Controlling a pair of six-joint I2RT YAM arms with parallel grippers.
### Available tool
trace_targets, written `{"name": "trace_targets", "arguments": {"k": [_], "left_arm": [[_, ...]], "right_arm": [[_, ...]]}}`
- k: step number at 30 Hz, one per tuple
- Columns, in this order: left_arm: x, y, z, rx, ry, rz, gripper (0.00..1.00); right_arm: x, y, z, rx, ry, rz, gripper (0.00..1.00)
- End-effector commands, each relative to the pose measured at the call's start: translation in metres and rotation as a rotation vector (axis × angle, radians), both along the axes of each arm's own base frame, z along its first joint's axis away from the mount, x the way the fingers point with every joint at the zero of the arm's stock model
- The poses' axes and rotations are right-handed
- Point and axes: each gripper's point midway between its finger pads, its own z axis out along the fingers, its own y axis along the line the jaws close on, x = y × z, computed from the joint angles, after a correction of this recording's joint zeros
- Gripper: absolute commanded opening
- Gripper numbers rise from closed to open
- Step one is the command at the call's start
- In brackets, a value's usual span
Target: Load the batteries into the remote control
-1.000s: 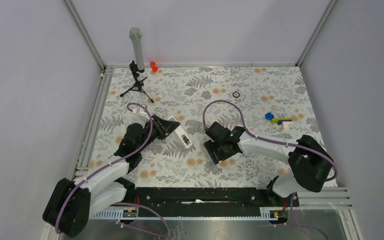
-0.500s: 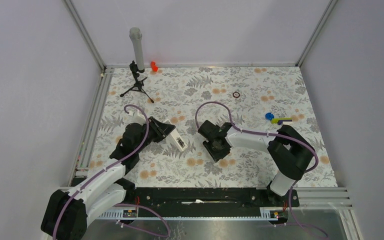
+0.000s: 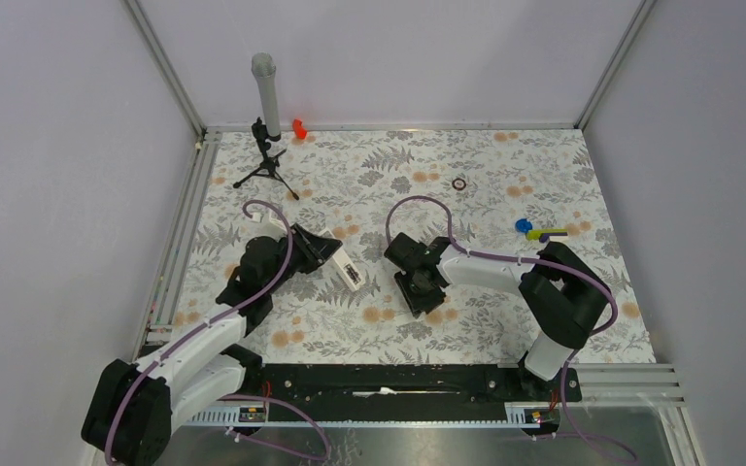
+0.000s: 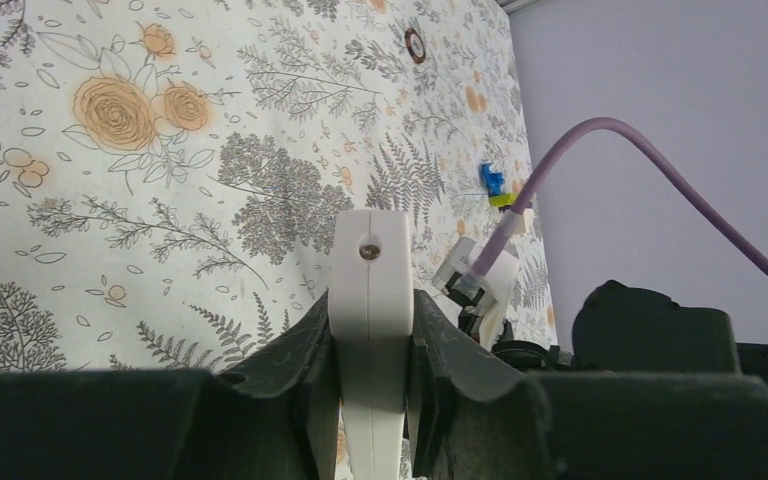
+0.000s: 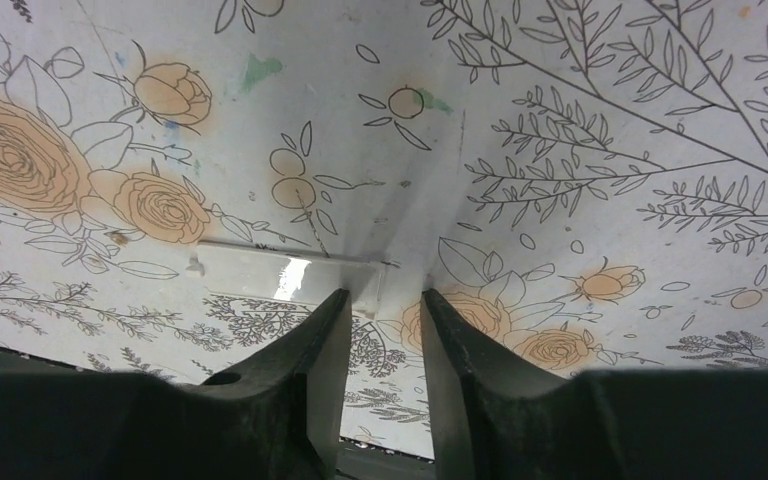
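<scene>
I see a floral-print table (image 3: 505, 175) inside pale grey walls (image 3: 398, 58). My left gripper (image 4: 372, 306) is clamped on the remote control (image 4: 370, 250). Right of the remote, my right gripper (image 5: 387, 303) is slightly parted, holding nothing.

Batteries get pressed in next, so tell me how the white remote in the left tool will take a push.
The remote control looks stiff: it juts straight from the left tool without sagging. Probably light, as an end grip carries it. Its smooth plastic, pinched only at one end, may pivot or slip if pushed at the free end.
</scene>
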Motion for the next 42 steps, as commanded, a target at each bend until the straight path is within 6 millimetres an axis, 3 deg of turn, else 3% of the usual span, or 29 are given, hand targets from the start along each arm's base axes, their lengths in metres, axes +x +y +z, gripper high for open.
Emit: {"name": "trace_targets", "arguments": {"k": [1,7,13,16,25,30,35,42], "left_arm": [[0.013,0.003,0.013,-0.032,-0.074,0.044,0.0],[0.019,0.012,0.01,-0.015,-0.08,0.102,0.0],[0.019,0.01,0.011,-0.016,-0.078,0.096,0.0],[0.018,0.011,0.01,-0.018,-0.073,0.097,0.0],[0.017,-0.007,-0.024,-0.021,0.036,0.033,0.01],[0.024,-0.022,-0.046,-0.038,0.084,0.033,0.09],[0.03,-0.018,-0.066,-0.02,0.124,0.112,0.17],[0.026,0.004,-0.086,0.075,0.188,0.261,0.53]], "right_arm": [[0.017,0.009,0.011,0.033,-0.066,-0.08,0.42],[0.028,0.022,0.028,0.104,-0.116,-0.122,0.37],[0.022,0.011,0.016,0.044,-0.089,-0.166,0.24],[0.02,0.003,0.014,0.022,-0.093,-0.178,0.23],[0.021,-0.001,0.012,0.028,-0.118,-0.205,0.24],[0.02,-0.001,0.011,0.049,-0.112,-0.216,0.26],[0.017,-0.003,0.014,0.062,-0.113,-0.222,0.26],[0.017,-0.004,0.014,0.071,-0.109,-0.225,0.26]]}}
